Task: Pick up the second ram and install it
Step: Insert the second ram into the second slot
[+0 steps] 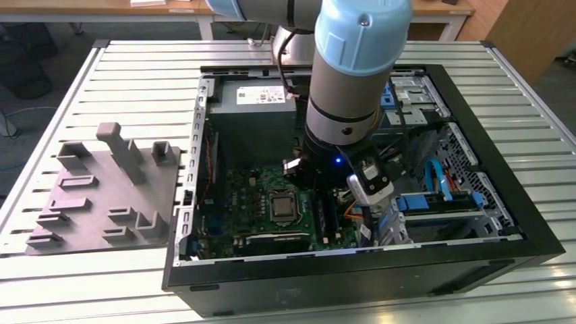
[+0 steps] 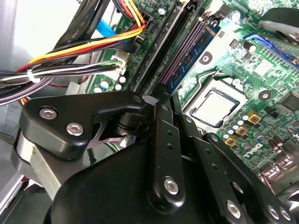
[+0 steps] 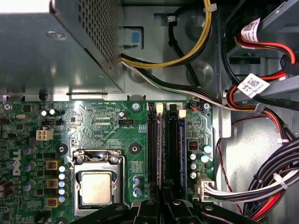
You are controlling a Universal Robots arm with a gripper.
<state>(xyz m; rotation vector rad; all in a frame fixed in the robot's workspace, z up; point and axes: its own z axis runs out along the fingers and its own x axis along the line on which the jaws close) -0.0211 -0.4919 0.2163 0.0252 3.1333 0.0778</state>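
Counting one robot arm (image 1: 347,81) over one open black computer case (image 1: 504,223) on one slatted table (image 1: 135,74). Seeing one grey fixture tray (image 1: 104,196) beside the case, carrying several upright blocks, exact count unclear. Counting one green motherboard (image 3: 93,126), one CPU (image 3: 96,187) in one socket. Counting two long black memory slots (image 3: 154,144) side by side in the first wrist view, each ending in one white latch. Seeing one perforated metal power supply (image 3: 56,46). Counting three yellow square components (image 3: 52,183) and one white four-pin connector (image 3: 43,135). Counting two white cable labels (image 3: 253,85). Seeing one gripper (image 2: 161,140) in the second wrist view.
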